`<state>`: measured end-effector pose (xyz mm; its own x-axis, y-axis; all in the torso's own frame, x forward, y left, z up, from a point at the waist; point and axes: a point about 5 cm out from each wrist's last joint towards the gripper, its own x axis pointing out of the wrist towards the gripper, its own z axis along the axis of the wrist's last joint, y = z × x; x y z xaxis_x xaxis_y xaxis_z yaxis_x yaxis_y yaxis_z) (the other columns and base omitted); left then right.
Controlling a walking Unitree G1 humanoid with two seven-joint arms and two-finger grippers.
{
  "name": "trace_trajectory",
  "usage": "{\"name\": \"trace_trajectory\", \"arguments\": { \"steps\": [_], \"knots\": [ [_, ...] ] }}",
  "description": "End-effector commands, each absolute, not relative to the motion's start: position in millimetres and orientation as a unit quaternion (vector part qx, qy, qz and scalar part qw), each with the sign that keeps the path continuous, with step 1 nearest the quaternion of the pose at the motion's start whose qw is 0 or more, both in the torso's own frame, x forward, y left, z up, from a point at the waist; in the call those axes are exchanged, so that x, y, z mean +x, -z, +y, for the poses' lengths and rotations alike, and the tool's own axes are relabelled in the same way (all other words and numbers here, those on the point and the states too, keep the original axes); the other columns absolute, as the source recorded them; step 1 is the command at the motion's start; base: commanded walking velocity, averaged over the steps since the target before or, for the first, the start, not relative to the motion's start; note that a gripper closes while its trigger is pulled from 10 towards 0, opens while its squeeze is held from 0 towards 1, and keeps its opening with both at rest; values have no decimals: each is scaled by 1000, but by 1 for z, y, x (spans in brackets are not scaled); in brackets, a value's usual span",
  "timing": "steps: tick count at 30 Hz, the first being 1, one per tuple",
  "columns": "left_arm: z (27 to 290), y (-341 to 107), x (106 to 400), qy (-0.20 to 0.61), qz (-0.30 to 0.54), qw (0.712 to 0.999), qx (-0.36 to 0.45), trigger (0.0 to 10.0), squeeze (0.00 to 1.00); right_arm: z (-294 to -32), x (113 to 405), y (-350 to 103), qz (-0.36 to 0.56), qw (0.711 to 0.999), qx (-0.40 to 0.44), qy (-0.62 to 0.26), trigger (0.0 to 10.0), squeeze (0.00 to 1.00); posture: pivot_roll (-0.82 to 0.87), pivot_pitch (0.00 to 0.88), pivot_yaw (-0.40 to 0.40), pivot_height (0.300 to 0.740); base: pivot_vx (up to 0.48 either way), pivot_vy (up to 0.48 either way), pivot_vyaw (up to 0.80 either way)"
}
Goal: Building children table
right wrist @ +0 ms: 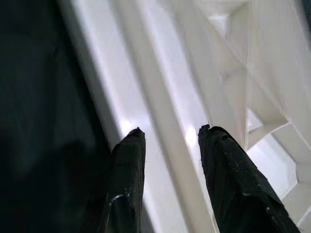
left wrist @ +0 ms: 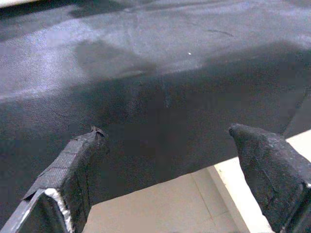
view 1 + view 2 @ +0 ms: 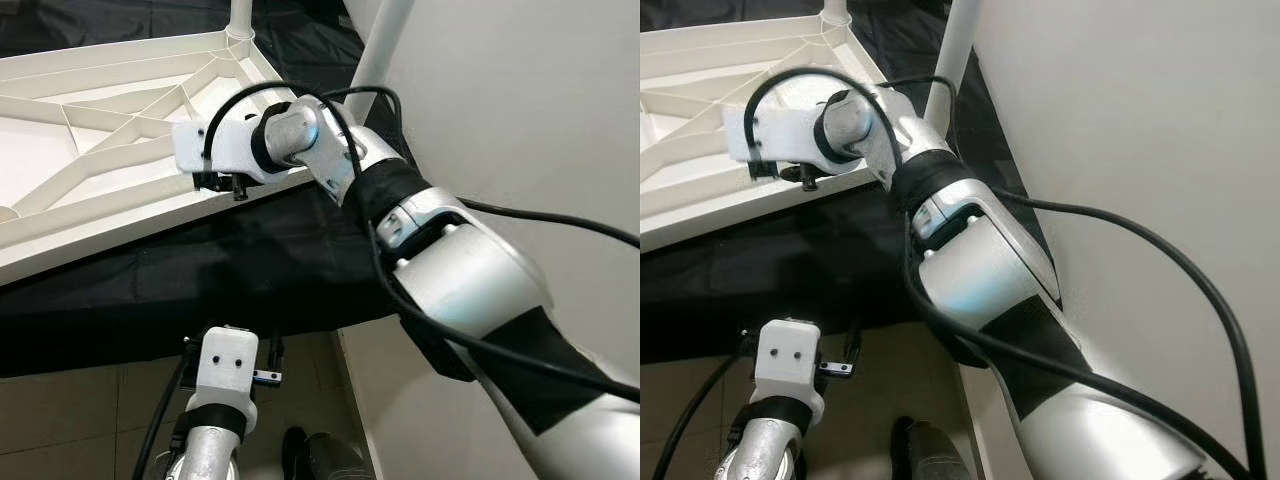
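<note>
Upside-down white tabletop lay at the left on a black cloth, ribbed underside up, with white legs rising from its far corner. Low in the head views, left hand hung in front of the cloth's hanging edge, over tan floor tiles. Fingers spread wide, nothing between them, pointing at the dark cloth where it dropped toward the floor. Touched nothing.

Higher up, right hand reached across from the silver arm to the near rim of the tabletop, white wrist housing over the edge. Seen along its own fingers, sat parted a little at the rim, one finger by the boundary between cloth and white plastic, the other over the flat white rim just inside it. Whether the tips pressed on the plastic or only hovered just above could not be told. Nothing pinched between them.

Black cables looped along that arm. At the far right stood a plain pale wall, close beside the arm and the cloth's edge.
</note>
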<state>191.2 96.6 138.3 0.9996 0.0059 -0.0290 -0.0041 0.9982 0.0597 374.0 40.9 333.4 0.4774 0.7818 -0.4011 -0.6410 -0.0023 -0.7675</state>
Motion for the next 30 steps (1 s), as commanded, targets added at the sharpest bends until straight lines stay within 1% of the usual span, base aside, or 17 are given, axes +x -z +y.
{"name": "trace_trajectory", "arguments": {
  "steps": [1, 2, 3, 4, 5, 6, 10, 11, 14, 15, 16, 18, 24, 25, 26, 28, 30],
  "knots": [
    [68, -141, 186, 31, 21, 999, -24, 10000, 0, 33, 379, -329, -73, 730, -462, -498, 10000, 0, -80, 201, -240, 734, 0, 0, 0],
    [70, -142, 187, 30, 19, 999, -23, 10000, 0, 28, 380, -329, -74, 759, -385, -520, 10000, 0, -74, 198, -226, 734, 0, 0, 0],
    [70, -142, 187, 30, 19, 999, -23, 10000, 0, 28, 380, -329, -74, 759, -385, -520, 10000, 0, -74, 198, -226, 734, 0, 0, 0],
    [71, -142, 187, 29, 17, 999, -21, 10000, 0, 21, 384, -330, -81, 793, -307, -520, 10000, 0, -75, 198, -216, 734, 0, 0, 0],
    [72, -141, 188, 28, 16, 999, -19, 10000, 0, 16, 386, -330, -85, 812, -253, -519, 10000, 0, -75, 198, -216, 734, 0, 0, 0],
    [75, -141, 188, 25, 15, 999, -15, 10000, 0, 6, 389, -329, -103, 830, -202, -510, 10000, 0, -74, 188, -195, 734, 0, 0, 0],
    [78, -141, 189, 21, 14, 1000, -11, 10000, 0, -4, 393, -328, -125, 842, -172, -497, 10000, 0, -74, 188, -195, 734, 0, 0, 0],
    [82, -140, 190, 18, 13, 1000, -8, 10000, 0, -16, 398, -321, -122, 862, -125, -476, 10000, 0, -75, 175, -151, 734, 0, 0, 0],
    [90, -137, 192, 12, 12, 1000, 2, 10000, 0, -49, 407, -294, -117, 901, -13, -418, 10000, 0, -57, 162, -137, 734, 0, 0, 0],
    [90, -137, 192, 12, 12, 1000, 2, 10000, 0, -49, 407, -294, -117, 901, -13, -418, 10000, 0, -57, 162, -137, 734, 0, 0, 0],
    [92, -136, 192, 11, 12, 1000, 5, 10000, 0, -55, 408, -286, -113, 907, 10, -405, 10000, 0, -56, 158, -131, 734, 0, 0, 0],
    [96, -134, 192, 9, 14, 1000, 11, 10000, 0, -67, 405, -268, -123, 910, 47, -393, 10000, 0, -60, 150, -115, 734, 0, 0, 0],
    [102, -132, 193, 4, 15, 1000, 20, 10000, 0, -74, 392, -243, -133, 915, 58, -377, 10000, 0, -49, 132, -97, 734, 0, 0, 0],
    [105, -131, 194, 1, 15, 1000, 25, 10000, 0, -77, 385, -228, -130, 922, 58, -361, 10000, 0, -48, 118, -85, 734, 0, 0, 0],
    [105, -131, 194, 1, 15, 1000, 25, 10000, 0, -77, 385, -228, -130, 922, 58, -361, 10000, 0, -48, 118, -85, 734, 0, 0, 0],
    [109, -130, 195, -3, 16, 999, 31, 10000, 0, -81, 371, -201, -115, 936, 50, -329, 10000, 0, -43, 117, -82, 734, 0, 0, 0],
    [112, -130, 196, -7, 17, 999, 34, 10000, 0, -83, 365, -189, -98, 944, 54, -311, 10000, 0, -44, 122, -84, 734, 0, 0, 0]
  ]
}}
